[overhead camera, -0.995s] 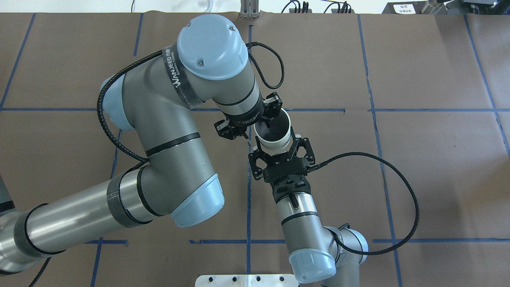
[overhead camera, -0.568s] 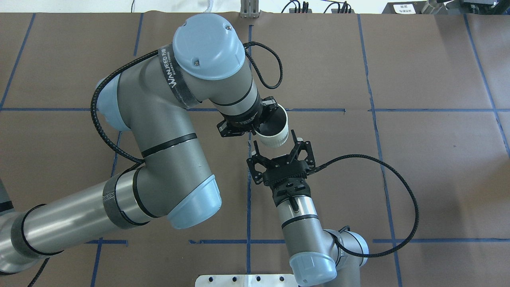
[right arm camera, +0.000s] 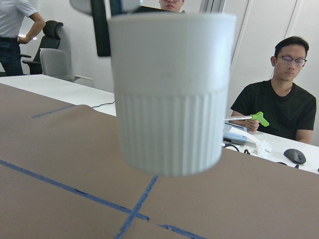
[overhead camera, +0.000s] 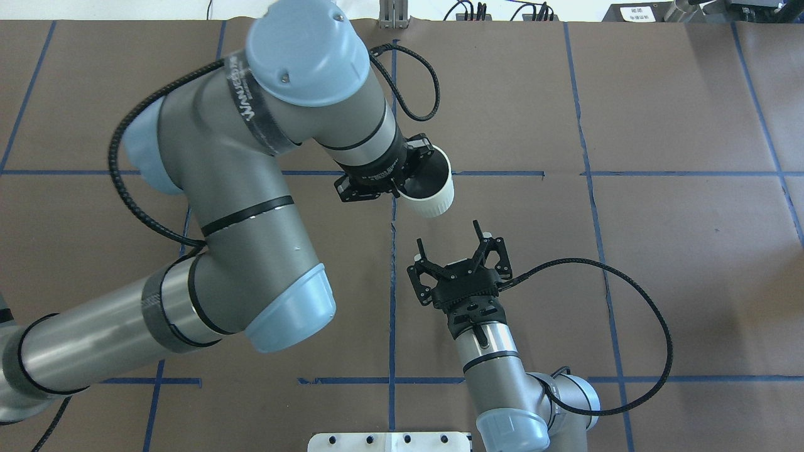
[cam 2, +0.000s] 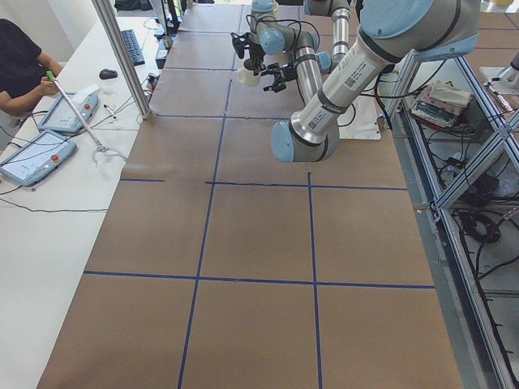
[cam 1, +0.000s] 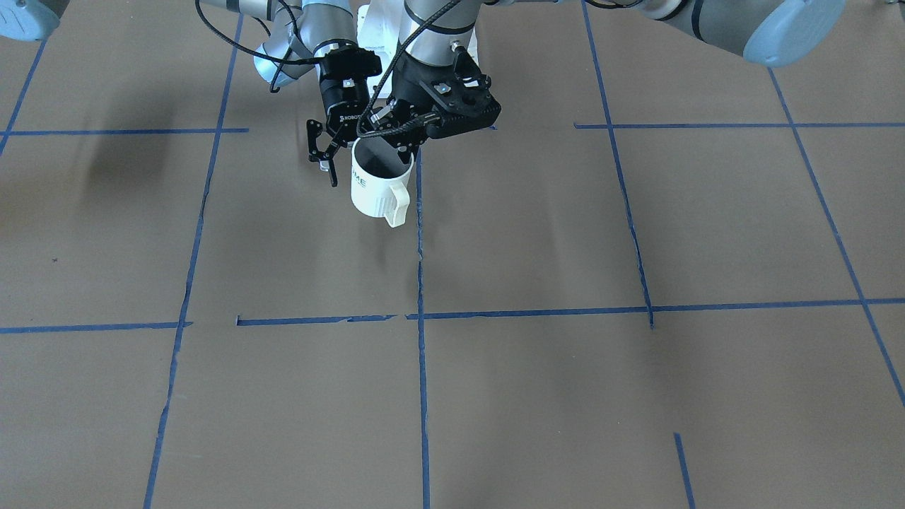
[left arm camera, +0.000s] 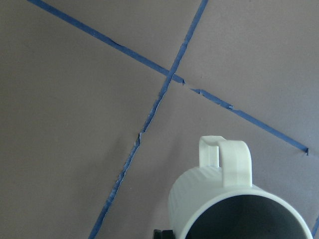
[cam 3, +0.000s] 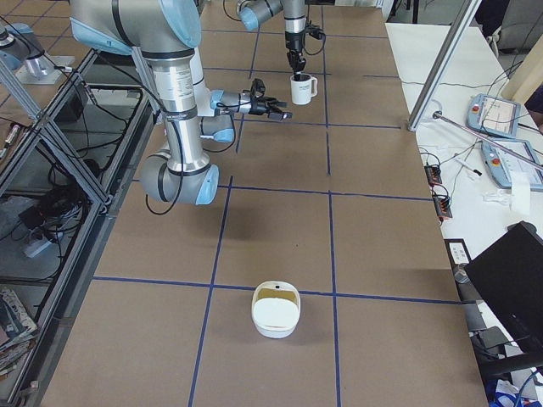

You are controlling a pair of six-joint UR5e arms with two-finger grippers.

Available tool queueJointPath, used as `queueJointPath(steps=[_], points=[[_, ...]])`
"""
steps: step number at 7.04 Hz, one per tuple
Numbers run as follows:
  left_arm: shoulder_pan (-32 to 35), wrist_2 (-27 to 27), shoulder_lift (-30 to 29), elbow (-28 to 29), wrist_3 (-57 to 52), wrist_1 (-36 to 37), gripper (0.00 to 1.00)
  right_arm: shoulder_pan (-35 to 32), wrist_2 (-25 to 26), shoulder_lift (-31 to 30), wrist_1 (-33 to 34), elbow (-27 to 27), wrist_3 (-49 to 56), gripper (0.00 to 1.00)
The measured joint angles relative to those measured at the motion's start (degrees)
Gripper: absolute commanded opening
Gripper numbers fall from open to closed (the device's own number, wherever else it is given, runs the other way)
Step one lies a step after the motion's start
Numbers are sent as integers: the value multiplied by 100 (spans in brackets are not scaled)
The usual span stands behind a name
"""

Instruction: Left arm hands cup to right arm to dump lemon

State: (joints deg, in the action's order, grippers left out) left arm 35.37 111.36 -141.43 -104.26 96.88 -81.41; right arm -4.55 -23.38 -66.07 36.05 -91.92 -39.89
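- The cup (overhead camera: 430, 188) hangs above the bench (overhead camera: 628, 282), pinched at its rim by the left end effector (overhead camera: 409, 177); the right end effector (overhead camera: 447, 235) is spread open, near it but apart
- It is probably rigid, glazed, slippery and breakable; the ribbed lower wall, clear of the handle, looks the best place to clamp
- The front-facing view shows the handle (cam 1: 397, 203) pointing away from the robot; the overhead view hides it; no view shows the lemon

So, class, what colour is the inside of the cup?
Dark grey inside, while the cup is white outside; the overhead view shows it best.
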Motion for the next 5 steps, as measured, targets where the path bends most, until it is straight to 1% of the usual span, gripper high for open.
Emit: queueJointPath(steps=[1, 2, 3, 4, 5], points=[[183, 5, 366, -488, -48, -16, 0, -5, -11, -46, -4, -47, -3, 100], [339, 9, 909, -1041, -304, -41, 0, -14, -51, -120, -3, -149, -5, 100], [521, 23, 1445, -1429, -854, -57, 0, -36, -161, -273, -2, -324, -7, 100], [771, 41, 2012, -1609, -1623, -137, 0, -97, -375, -530, -2, -594, -11, 100], [1070, 76, 2684, -1680, -2467, -417, 0, -187, -613, -821, -2, -886, -21, 100]])
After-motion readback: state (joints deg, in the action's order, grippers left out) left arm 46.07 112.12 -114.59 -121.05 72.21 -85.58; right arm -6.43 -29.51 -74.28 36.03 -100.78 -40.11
